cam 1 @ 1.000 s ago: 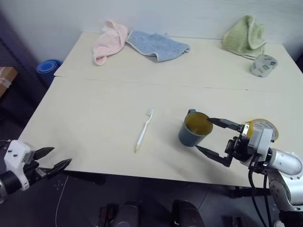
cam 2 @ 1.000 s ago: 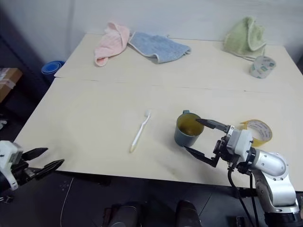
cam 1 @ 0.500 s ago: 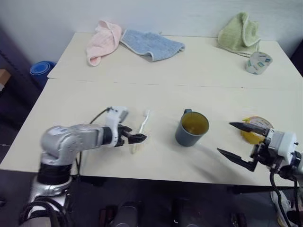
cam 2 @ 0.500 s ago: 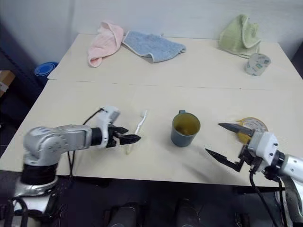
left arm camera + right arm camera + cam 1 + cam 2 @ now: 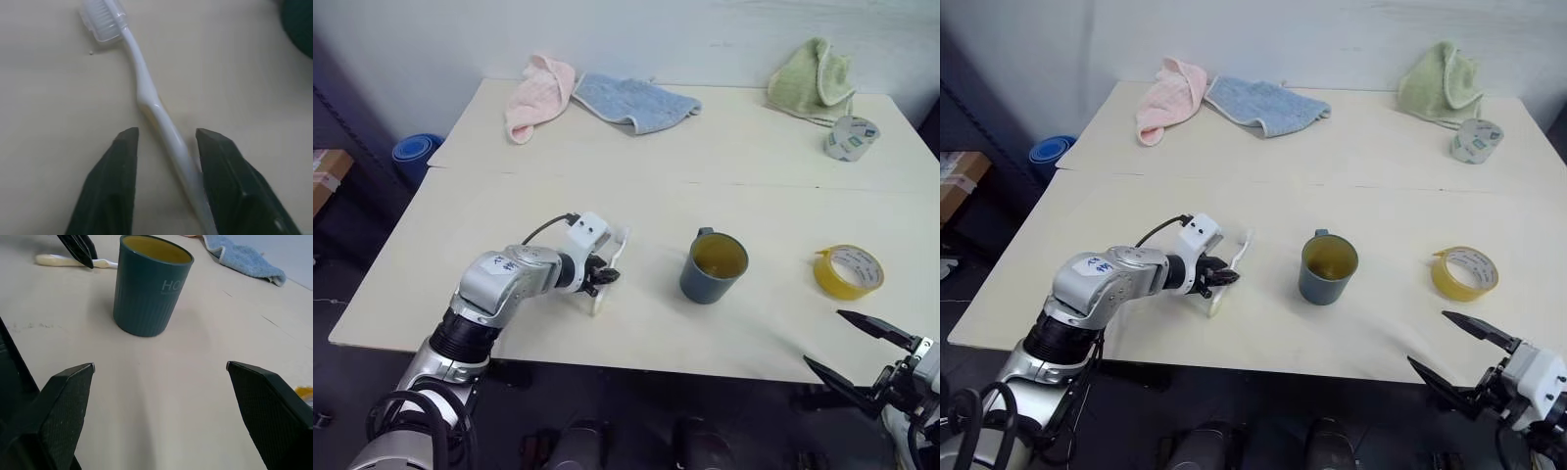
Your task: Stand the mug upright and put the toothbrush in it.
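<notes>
From my head, the mug (image 5: pixel 714 266) stood upright mid-worktop (image 5: pixel 783 186), with the toothbrush (image 5: pixel 610 266) lying to its left under my left pincer (image 5: pixel 605 277). My right pincer (image 5: pixel 858 351) hung wide past the worktop's near edge, well apart from the mug.

At my left wrist, my narrowed fingers (image 5: pixel 122 156) straddled the toothbrush's handle, one touching it.

At my right wrist, the mug stood between my spread fingers (image 5: pixel 73 391), beyond their tips.
</notes>
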`<state>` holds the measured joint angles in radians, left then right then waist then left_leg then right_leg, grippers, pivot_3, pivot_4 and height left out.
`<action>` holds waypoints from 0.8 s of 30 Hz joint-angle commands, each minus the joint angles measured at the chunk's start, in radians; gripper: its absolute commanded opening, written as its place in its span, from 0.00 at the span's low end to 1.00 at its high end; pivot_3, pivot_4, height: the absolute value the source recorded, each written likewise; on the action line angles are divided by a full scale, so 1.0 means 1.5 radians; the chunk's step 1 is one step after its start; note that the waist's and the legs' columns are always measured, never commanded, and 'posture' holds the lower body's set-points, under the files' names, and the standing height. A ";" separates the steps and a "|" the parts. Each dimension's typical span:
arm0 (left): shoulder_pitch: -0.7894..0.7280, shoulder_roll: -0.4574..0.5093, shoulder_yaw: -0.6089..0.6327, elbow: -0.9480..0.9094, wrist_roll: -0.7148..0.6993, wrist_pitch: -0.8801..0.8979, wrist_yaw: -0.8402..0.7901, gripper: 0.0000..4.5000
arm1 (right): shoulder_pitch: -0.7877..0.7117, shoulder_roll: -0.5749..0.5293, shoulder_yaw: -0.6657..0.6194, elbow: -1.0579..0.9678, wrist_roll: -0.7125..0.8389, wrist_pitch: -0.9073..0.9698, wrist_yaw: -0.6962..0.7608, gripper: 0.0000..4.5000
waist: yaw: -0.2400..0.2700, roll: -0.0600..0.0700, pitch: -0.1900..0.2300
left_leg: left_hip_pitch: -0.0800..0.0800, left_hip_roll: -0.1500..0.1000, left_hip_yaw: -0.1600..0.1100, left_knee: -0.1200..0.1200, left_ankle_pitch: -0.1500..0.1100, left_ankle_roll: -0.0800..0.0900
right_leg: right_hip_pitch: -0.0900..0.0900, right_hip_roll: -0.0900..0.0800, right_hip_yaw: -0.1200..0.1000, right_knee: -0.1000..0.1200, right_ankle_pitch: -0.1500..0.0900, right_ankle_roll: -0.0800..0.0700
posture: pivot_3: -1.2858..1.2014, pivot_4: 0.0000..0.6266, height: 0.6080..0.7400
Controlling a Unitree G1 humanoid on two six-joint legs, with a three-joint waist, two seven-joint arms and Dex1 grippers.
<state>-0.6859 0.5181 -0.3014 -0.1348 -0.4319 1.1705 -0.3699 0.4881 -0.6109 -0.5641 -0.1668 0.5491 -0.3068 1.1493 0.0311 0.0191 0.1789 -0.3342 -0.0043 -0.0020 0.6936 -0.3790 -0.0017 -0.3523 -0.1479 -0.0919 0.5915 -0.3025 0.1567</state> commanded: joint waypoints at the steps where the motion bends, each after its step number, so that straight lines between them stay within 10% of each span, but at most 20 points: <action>1: 0.013 0.002 -0.043 0.029 0.026 -0.007 -0.034 0.15 | 0.001 0.007 -0.019 0.012 0.009 -0.032 0.007 1.00 | 0.000 0.000 0.000 | 0.000 0.000 0.000 0.000 0.000 0.000 | 0.000 0.000 0.000 0.000 0.000 0.000 | 0.52 0.24 1.00; 8: 0.024 -0.010 0.078 0.071 0.024 -0.111 -0.075 0.02 | -0.011 0.007 -0.008 0.058 0.008 -0.069 0.022 1.00 | -0.002 0.000 0.000 | 0.000 0.000 0.000 0.000 0.000 0.000 | 0.000 0.000 0.000 0.000 0.000 0.000 | 0.52 0.24 1.00; 14: -0.012 -0.142 0.264 0.095 -0.121 -0.429 -0.260 0.02 | -0.002 0.025 -0.018 0.074 0.010 -0.095 0.008 1.00 | -0.002 -0.003 0.002 | -0.003 0.001 0.001 0.000 0.000 0.000 | -0.003 0.000 -0.001 0.000 0.000 0.000 | 0.52 0.24 1.00; 24: -0.093 -0.364 0.188 0.261 -0.108 -0.635 -0.432 0.02 | 0.019 0.062 -0.003 0.037 -0.015 -0.111 -0.055 1.00 | -0.002 -0.003 0.002 | -0.004 0.000 0.003 0.000 0.000 0.001 | -0.003 0.000 -0.002 -0.002 0.001 0.002 | 0.52 0.24 1.00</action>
<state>-0.8043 -0.0073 -0.0017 0.2256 -0.6234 0.2962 -0.9826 0.5005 -0.5285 -0.5568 -0.0784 0.5275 -0.4566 1.0868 0.0284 0.0144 0.1823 -0.3407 -0.0040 0.0031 0.6929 -0.3794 0.0003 -0.3576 -0.1477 -0.0953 0.5869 -0.3007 0.1599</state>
